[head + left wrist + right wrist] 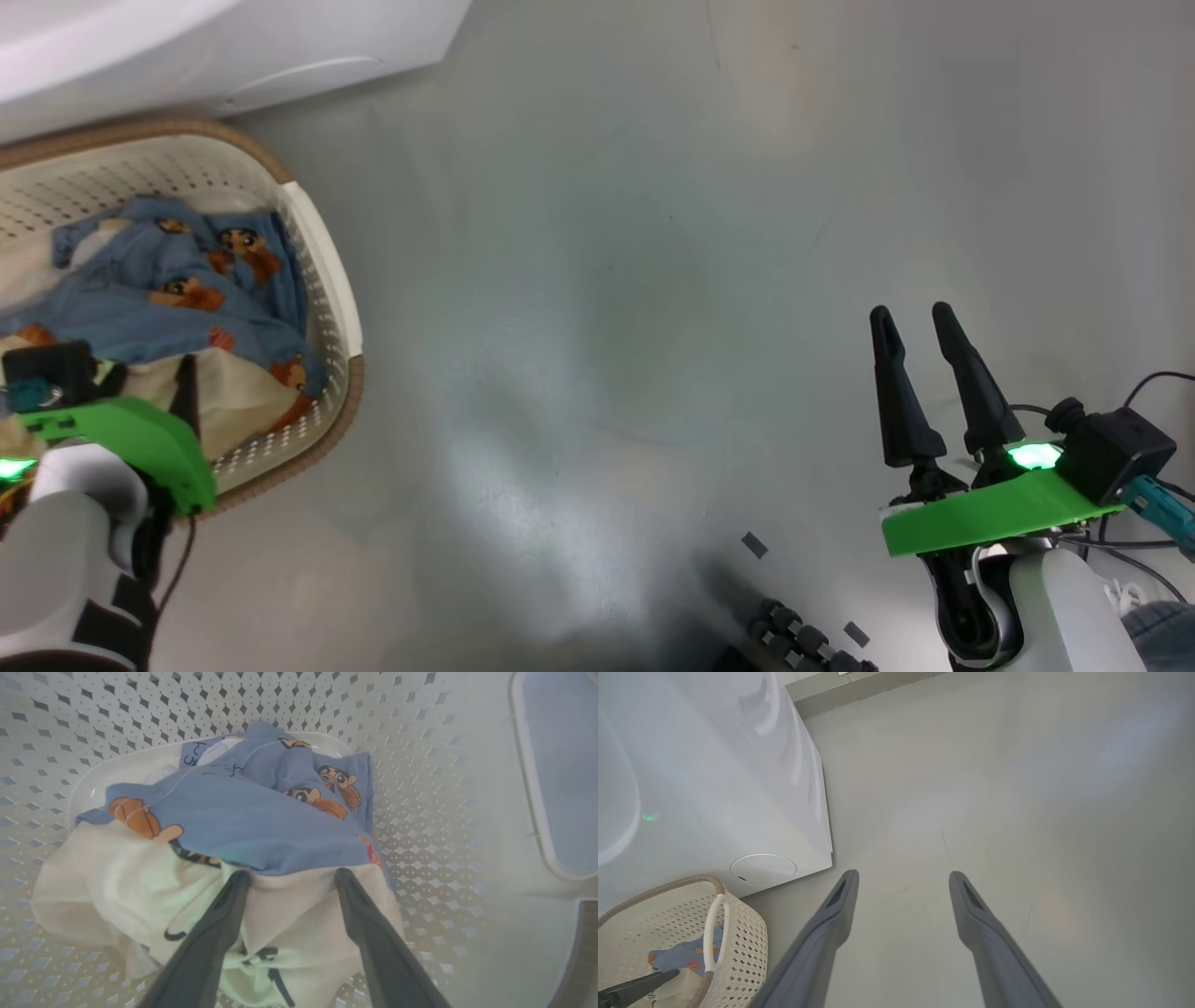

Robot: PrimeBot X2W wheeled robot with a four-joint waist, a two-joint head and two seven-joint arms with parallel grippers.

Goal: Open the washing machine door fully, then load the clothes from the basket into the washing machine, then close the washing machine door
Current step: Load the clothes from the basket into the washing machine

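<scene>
**Head view.** The basket [331,271] sits on the floor [653,280], just beside the washing machine [233,47] at its lower front. Both clothes [187,327] lie in it: blue printed garment [140,299] on top, cream garment [238,401] under it at the near end. Right claw [910,313] hangs over bare floor, well apart from the basket, fingers spread, holding nothing. Loose cables [1154,377] trail by its wrist; a wide swing could snag them.

**Left wrist view.** Left claw [292,875] is inside the basket, fingers spread, tips still above the cloth where the blue hem laps over the cream; nothing pinched. Close too shallow and you may take the cream alone, or a thin fold that slips on the lift. Push deeper and a tip could jam in the diamond perforations [420,826]. The basket looks light; cloth dragging on its wall may tip it.

**Right wrist view.** The machine's white front and round service cap [763,869] show; whether the washing machine door stands fully open you cannot tell here. Check before you carry, or a garment ends on the floor. The white handle [714,924] arches over the basket's end; a trailing hem could hook it.

**Floor and room.** Pale grey, smooth, slight sheen, faint scuffs. A dark skirting strip [859,693] runs along the wall behind the machine.
</scene>
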